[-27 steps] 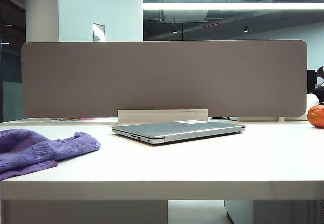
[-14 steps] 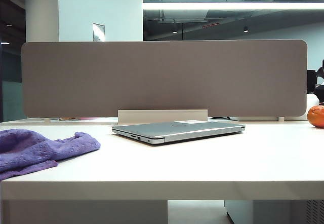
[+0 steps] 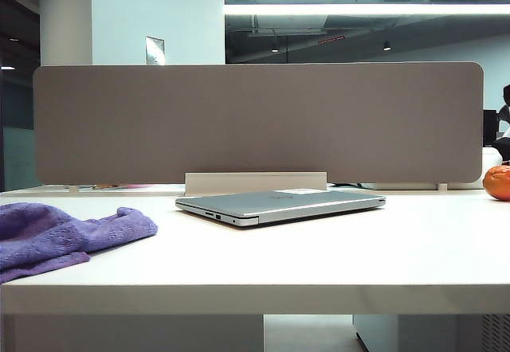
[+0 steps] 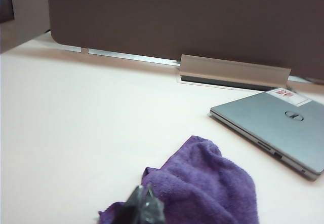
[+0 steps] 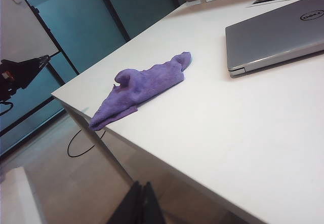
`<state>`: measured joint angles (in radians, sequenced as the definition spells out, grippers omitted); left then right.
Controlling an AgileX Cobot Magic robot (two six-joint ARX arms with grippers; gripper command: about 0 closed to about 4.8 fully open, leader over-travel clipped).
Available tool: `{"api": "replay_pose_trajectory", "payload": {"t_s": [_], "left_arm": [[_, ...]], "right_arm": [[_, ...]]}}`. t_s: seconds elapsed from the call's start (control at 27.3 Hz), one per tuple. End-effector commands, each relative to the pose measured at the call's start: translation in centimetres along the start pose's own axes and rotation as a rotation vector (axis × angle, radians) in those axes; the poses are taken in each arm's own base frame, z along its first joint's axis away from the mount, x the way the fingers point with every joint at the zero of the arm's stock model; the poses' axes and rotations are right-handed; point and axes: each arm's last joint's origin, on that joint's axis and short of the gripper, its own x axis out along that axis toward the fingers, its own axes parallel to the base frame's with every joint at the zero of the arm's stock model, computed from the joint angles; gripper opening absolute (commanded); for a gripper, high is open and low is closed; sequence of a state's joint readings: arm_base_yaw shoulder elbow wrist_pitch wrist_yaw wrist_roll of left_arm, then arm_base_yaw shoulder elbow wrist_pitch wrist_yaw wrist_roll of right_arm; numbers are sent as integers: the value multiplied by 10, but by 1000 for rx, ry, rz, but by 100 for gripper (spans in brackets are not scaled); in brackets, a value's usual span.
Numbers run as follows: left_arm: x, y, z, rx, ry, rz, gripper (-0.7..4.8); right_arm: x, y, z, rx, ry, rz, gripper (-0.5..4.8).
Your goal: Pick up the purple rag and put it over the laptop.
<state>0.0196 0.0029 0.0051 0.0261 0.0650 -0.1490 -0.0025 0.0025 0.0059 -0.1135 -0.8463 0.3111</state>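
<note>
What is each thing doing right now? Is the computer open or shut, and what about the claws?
laptop: lid shut, lying flat on the table, nothing on it.
purple rag: crumpled in a heap near the table's left edge, apart from the laptop, not held.
orange: sitting at the far right, untouched.
left claw: shut, empty, off the table's edge.
right claw: shut, empty, off the table's edge.

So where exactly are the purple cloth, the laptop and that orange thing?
purple rag (image 3: 68, 232), exterior view, middle of its crumpled heap.
laptop (image 3: 295, 202), exterior view, closed lid's top.
orange fruit (image 3: 498, 182), exterior view, its visible rounded side at the picture's edge.
</note>
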Motion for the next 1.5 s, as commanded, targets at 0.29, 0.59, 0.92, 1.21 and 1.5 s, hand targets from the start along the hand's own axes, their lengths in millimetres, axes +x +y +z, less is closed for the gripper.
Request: {"api": "replay_pose_trajectory", "payload": {"t_s": [0.29, 0.59, 0.92, 1.21, 1.5], "left_arm": [[-4, -6, 30, -30, -45, -35, -6], [13, -9, 53, 13, 69, -66, -6], [63, -10, 71, -7, 279, -89, -6], [111, -18, 60, -23, 477, -159, -6], [142, -38, 36, 1, 628, -227, -6]], "right_arm": [[0, -1, 1, -8, -17, -17, 22], [0, -1, 1, -8, -18, -21, 22], [0, -1, 1, -7, -22, -38, 22], [0, -1, 1, -6, -21, -38, 22], [0, -1, 1, -5, -20, -38, 22]]}}
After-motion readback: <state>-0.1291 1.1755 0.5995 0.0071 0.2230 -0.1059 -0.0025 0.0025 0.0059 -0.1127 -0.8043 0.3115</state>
